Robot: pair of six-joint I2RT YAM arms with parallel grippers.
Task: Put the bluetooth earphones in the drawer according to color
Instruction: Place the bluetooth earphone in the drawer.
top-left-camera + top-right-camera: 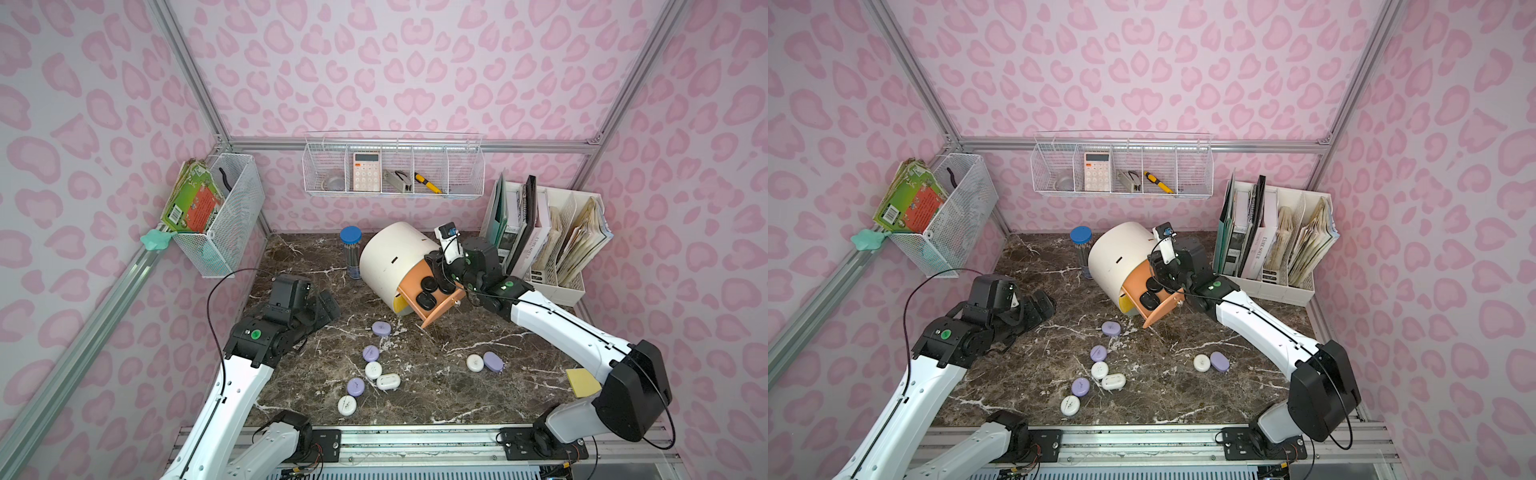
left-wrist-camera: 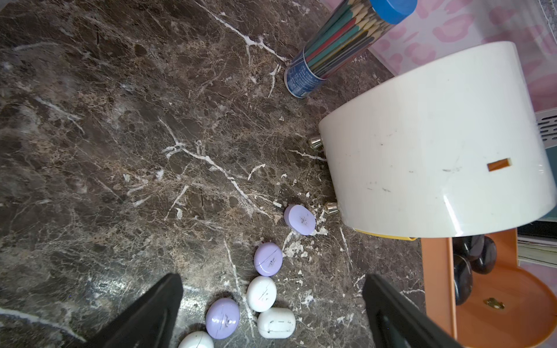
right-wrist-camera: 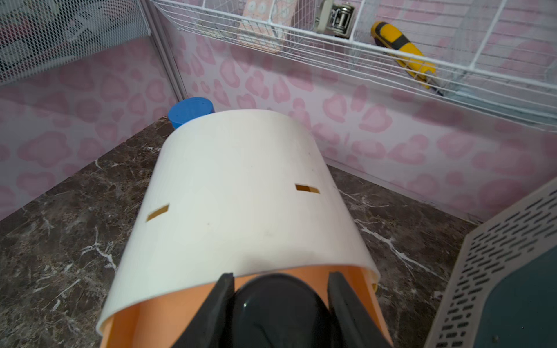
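Observation:
The white arch-topped cabinet (image 1: 395, 257) (image 3: 241, 192) stands at the back of the table with its peach drawer (image 1: 440, 309) (image 2: 512, 301) pulled out. Three black earphone cases (image 1: 428, 293) lie in that drawer. My right gripper (image 1: 444, 282) (image 3: 281, 275) hangs over the drawer, shut on another black case (image 3: 277, 307). Several lilac and white cases lie loose on the marble: a cluster (image 1: 373, 370) (image 2: 261, 293) at the front middle and a pair (image 1: 484, 362) further right. My left gripper (image 1: 328, 307) (image 2: 272, 280) hangs at the left, open and empty.
A blue-lidded pencil tube (image 1: 351, 249) stands left of the cabinet. A white file rack (image 1: 552, 249) fills the back right corner. A yellow notepad (image 1: 582, 382) lies by the right arm. Wire baskets (image 1: 392, 170) (image 1: 224, 212) hang on the walls.

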